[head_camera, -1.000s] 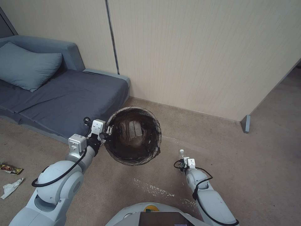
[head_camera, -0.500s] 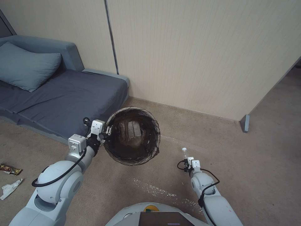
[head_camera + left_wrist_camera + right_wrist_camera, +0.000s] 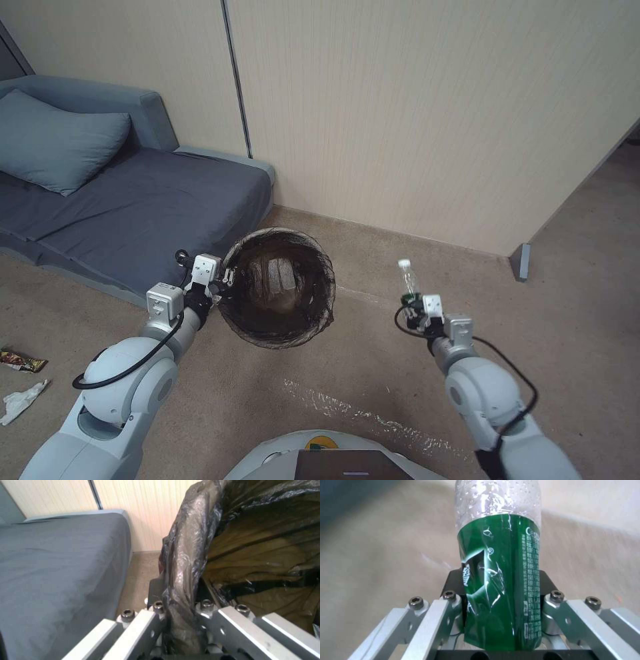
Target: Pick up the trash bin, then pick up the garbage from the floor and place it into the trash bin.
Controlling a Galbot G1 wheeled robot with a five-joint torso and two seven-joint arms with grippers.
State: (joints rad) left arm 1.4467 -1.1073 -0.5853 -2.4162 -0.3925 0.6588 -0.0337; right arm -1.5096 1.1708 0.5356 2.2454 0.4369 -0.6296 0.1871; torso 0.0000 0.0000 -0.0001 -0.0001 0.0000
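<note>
Two arms busy. Left gripper (image 3: 225, 276) is clamped on the rim of the bin (image 3: 278, 288), one finger outside and one inside, pinching wall plus the dark bag (image 3: 181, 562) folded over it. Bin hangs off the carpet (image 3: 373, 373), mouth tipped toward the head camera, just beside the sofa (image 3: 133, 207) edge. Something pale lies at the bottom inside, can't tell what.

Right gripper (image 3: 415, 308) is clenched on a bottle (image 3: 407, 278), held upright above the carpet, well apart from the bin on its right side. Right wrist view shows fingers (image 3: 451, 607) squeezing the lower part over the green label (image 3: 501, 585), clear upper part sticking up.

Handling guess: bottle looks empty, so light, thin-walled, will dent under squeeze, and the label film is probably slick. Low grip on the labelled body seems fine for a short carry; a firmer pinch would just crush it. Bin is light too, but a one-sided rim pinch through loose bag film could slip or let it swing, so slow moves are safer.

Step judged: carry to the bin mouth, drop not yet done. More litter on the carpet at far left: a dark wrapper (image 3: 20, 361) and crumpled white paper (image 3: 21, 400), both untouched.
</note>
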